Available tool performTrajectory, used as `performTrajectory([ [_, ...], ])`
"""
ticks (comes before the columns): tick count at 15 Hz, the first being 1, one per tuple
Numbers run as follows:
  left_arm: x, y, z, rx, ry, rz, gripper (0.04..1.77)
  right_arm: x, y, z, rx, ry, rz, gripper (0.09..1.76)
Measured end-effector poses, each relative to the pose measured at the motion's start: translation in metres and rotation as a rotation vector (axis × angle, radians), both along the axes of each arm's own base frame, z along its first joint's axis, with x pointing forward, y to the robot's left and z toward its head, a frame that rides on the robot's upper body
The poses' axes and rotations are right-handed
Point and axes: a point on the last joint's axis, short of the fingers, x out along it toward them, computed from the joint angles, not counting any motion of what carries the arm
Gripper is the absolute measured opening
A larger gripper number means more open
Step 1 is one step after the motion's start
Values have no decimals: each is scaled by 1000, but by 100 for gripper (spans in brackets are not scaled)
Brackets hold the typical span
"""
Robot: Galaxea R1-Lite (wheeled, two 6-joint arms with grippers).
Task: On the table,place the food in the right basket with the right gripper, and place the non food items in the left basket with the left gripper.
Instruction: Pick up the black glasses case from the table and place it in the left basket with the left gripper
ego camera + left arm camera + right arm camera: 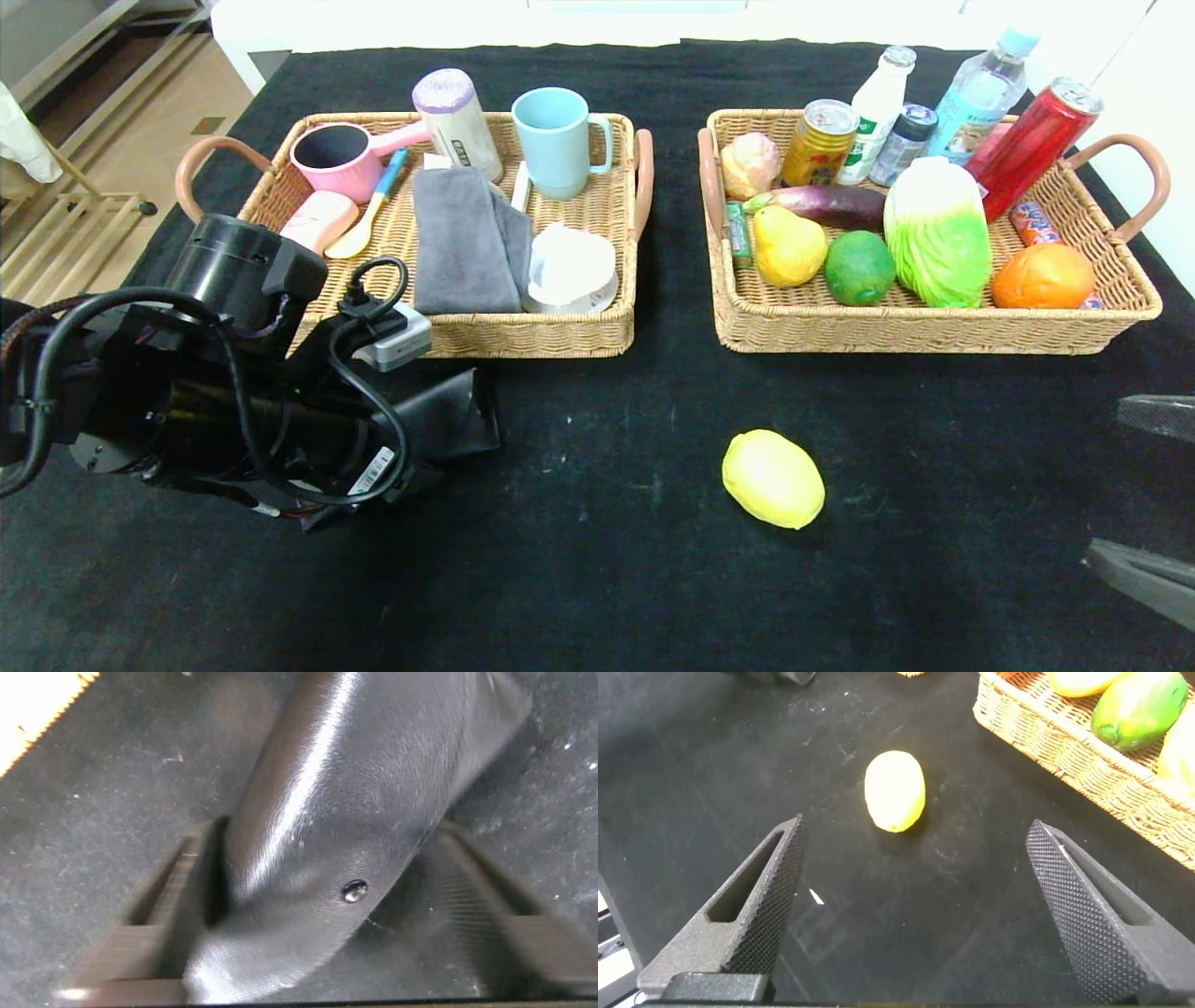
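Observation:
A black leather pouch (453, 415) lies on the black table in front of the left basket (532, 338). My left gripper (322, 849) is down over the pouch (374, 747), one finger (168, 896) on each side of it, jaws still apart. A yellow lemon (773, 478) lies alone on the table in front of the right basket (915, 329). My right gripper (1153, 495) hovers open at the right edge of the table, well short of the lemon (895, 790), with nothing between its fingers (757, 905).
The left basket holds a pink pot (336, 159), a blue mug (557, 140), a grey cloth (464, 243) and a white dish. The right basket holds a pear (786, 245), lime, cabbage (938, 233), orange (1043, 276), cans and bottles.

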Motion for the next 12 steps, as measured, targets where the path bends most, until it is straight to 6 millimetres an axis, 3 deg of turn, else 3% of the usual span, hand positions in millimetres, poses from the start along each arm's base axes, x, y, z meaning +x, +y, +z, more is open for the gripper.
performTrajectory([
  [2, 1, 0, -1, 0, 3, -1, 114, 0, 0, 0, 0, 0, 0, 171],
  [5, 0, 0, -2, 3, 5, -2, 88, 0, 0, 0, 0, 1, 0, 171],
  [12, -1, -1, -5, 6, 15, -11, 80, 0, 0, -1, -2, 1, 2, 171],
])
